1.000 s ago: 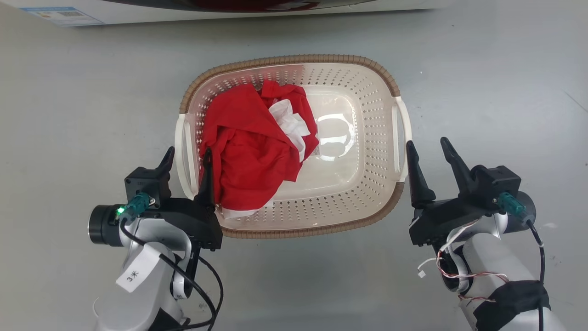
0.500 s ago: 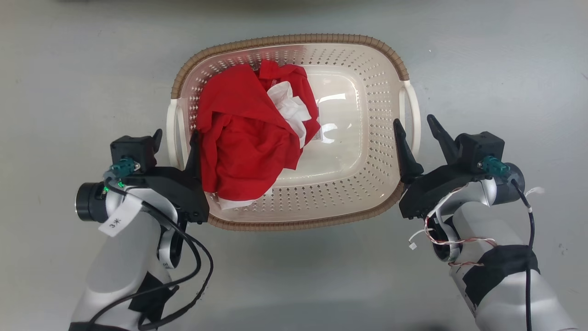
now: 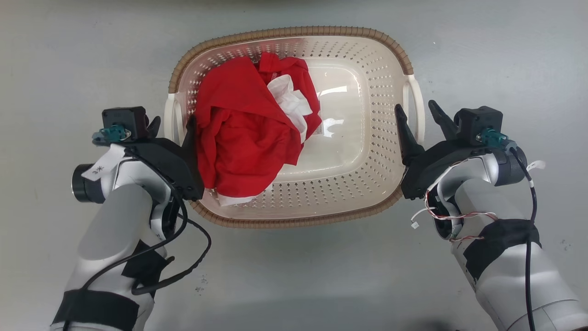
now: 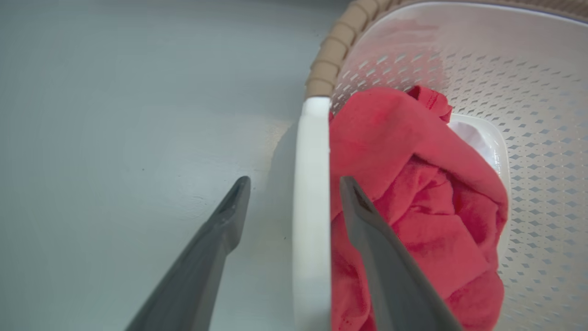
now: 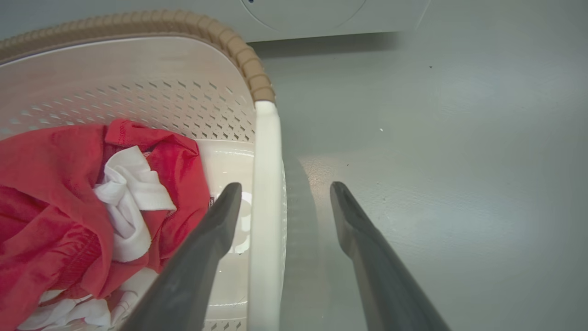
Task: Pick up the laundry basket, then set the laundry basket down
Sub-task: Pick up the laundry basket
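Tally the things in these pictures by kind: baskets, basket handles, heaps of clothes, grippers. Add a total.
Baskets: 1, the basket
Basket handles: 2, the left handle and the right handle
Heaps of clothes: 1, the red and white heap
Grippers: 2, the left gripper and the right gripper
Total: 6
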Motion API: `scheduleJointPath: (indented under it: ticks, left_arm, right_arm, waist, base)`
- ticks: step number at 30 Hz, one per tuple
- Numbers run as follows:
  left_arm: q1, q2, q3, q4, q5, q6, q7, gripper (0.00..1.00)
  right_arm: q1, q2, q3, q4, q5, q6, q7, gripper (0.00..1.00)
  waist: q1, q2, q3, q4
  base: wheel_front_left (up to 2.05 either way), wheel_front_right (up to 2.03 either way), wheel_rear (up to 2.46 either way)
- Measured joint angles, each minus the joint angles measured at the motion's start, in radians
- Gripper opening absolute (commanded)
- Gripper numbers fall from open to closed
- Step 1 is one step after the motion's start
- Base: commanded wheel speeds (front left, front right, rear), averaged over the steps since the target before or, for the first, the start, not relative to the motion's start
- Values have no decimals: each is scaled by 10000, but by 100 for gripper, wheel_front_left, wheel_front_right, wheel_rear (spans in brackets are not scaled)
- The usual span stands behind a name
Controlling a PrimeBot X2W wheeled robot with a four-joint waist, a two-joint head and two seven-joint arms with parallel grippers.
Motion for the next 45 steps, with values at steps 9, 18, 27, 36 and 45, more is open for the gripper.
scheduleJointPath:
  ticks: [9,18,27,36,45]
  left_arm:
    - [-571,-111,171,857,-263,-221,309,0]
    - [-695,-288,169,1649,-353,-274,378,0]
    - [-695,-353,128,2307,-366,-362,403,0]
    - [-695,-453,92,2867,-431,-439,585,0]
    - [-545,-527,29,3193,-531,-525,951,0]
  right_arm:
    - [-454,121,201,692,215,282,221,0]
    - [-644,203,336,1287,560,428,259,0]
    - [-629,261,629,1741,1009,512,428,0]
    - [-449,291,863,2067,1494,593,708,0]
    - [-176,313,1126,2418,1954,602,1220,0]
  waist:
    - [0,0,51,-14]
    - [0,0,-195,-9]
    - [1,0,-744,-31]
    - [0,0,-1499,-58]
    - [0,0,-2413,-58]
  base:
    - [0,0,0]
    - [0,0,0]
    - [0,0,0]
    - [0,0,0]
    - [0,0,0]
